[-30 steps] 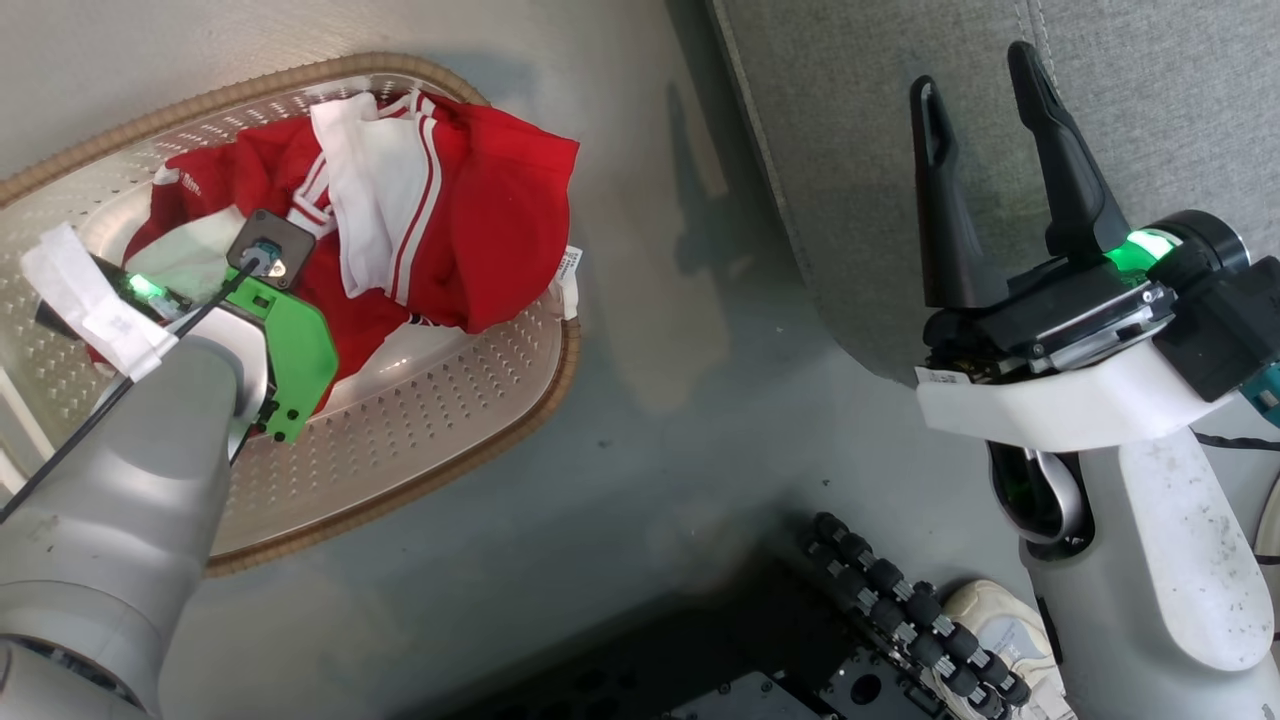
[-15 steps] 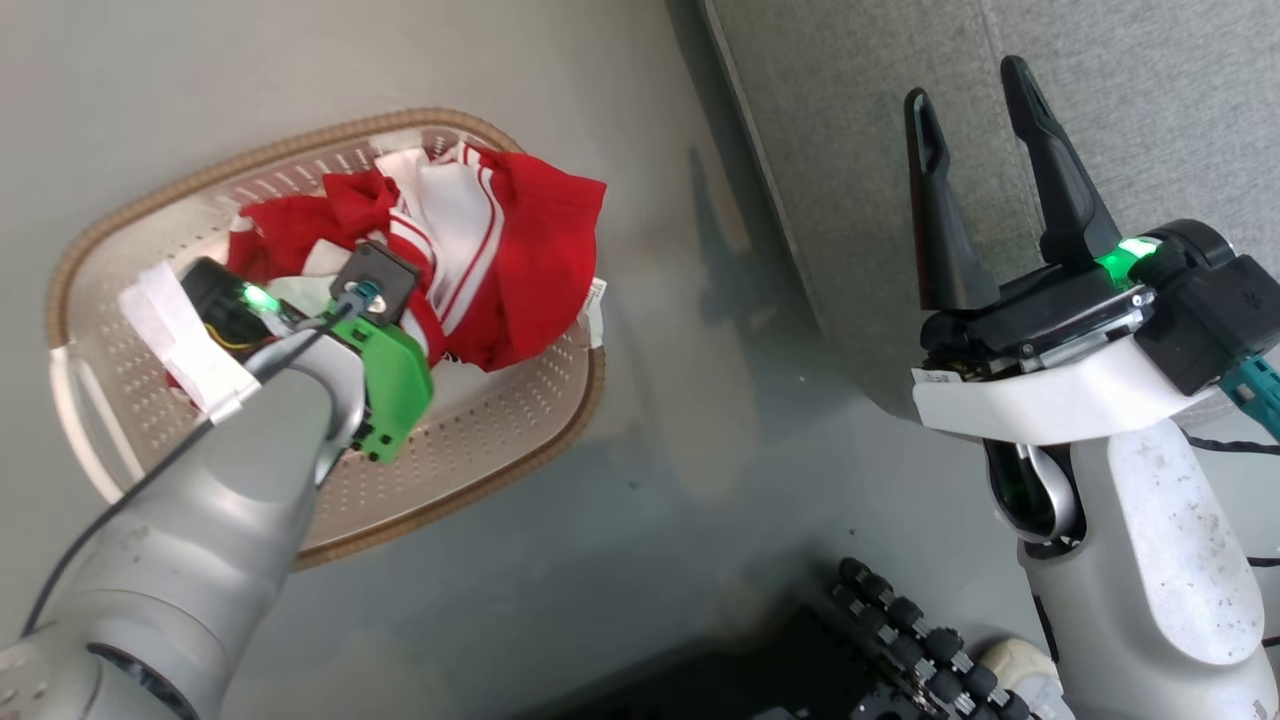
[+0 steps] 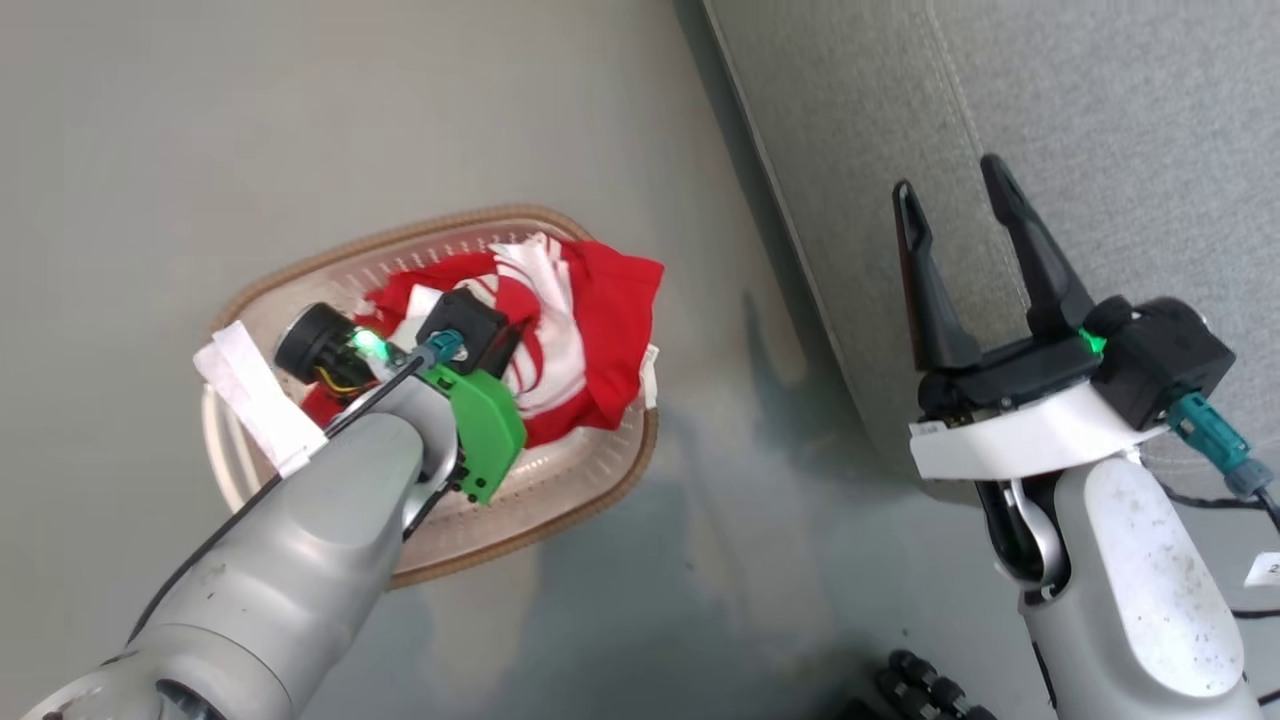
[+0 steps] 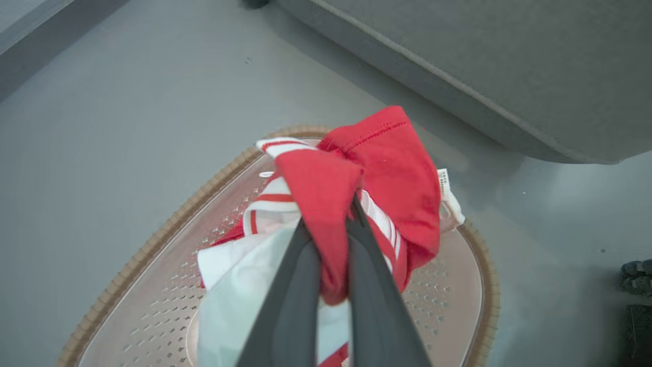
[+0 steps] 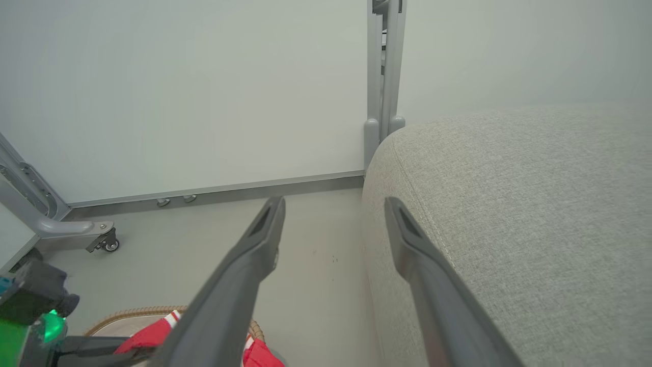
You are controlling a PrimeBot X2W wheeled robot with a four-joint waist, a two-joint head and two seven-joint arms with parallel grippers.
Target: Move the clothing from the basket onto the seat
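Left hand (image 4: 331, 232) around clothing (image 4: 395, 168) (over basket (image 4: 153, 316))

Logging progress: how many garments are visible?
2: plain red shorts and a red-and-white striped jersey, bunched together over the cream perforated basket; others may hide beneath.

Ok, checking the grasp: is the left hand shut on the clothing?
Shut on the clothing: the left hand pinches red fabric between its fingers, over the basket.
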